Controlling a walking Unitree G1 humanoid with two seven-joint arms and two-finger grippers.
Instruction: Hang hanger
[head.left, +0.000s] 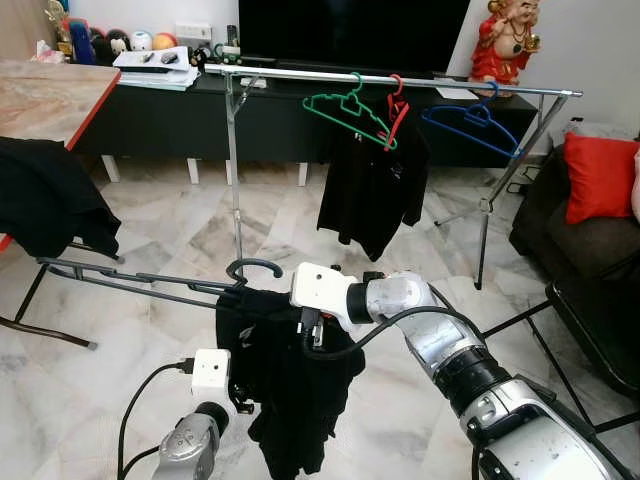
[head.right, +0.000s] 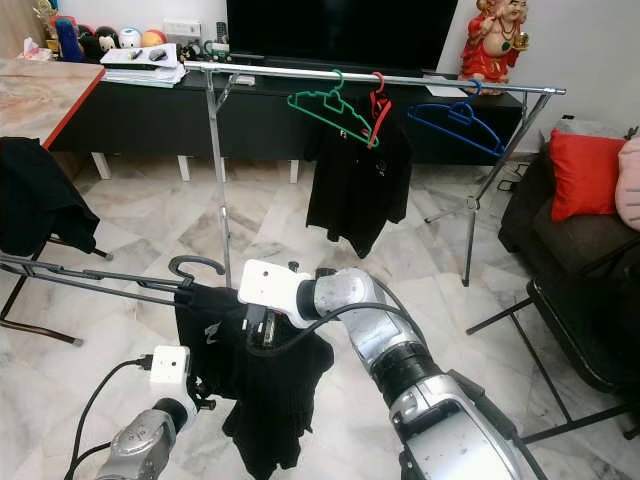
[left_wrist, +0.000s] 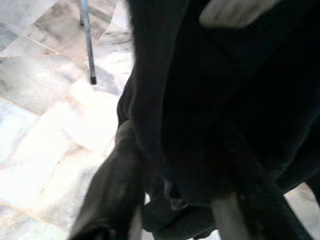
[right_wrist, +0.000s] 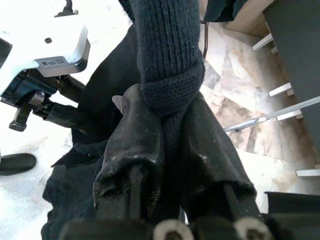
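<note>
Black garment (head.left: 290, 385) on a black hanger (head.left: 252, 268), hanging low in front of the body, hook up at the garment's neck. Right gripper (right_wrist: 167, 150) clamped on the garment's knitted collar, cloth bunched between the two fingers (right_wrist: 130, 145), hanger hook just left of the white wrist housing. Left gripper (left_wrist: 175, 200) below, pressed into the lower folds of the same garment; fingers dark against dark cloth, open or shut cannot tell. Far rack (head.left: 400, 82) well beyond, across the marble floor (head.left: 180, 230), carrying a green hanger (head.left: 350, 110), a red hanger (head.left: 397, 105) with a black shirt (head.left: 370, 185), and a blue hanger (head.left: 470, 125). Garment and its hanger well apart from that far rack. Red cushion (head.left: 598, 175) on the sofa at right.
</note>
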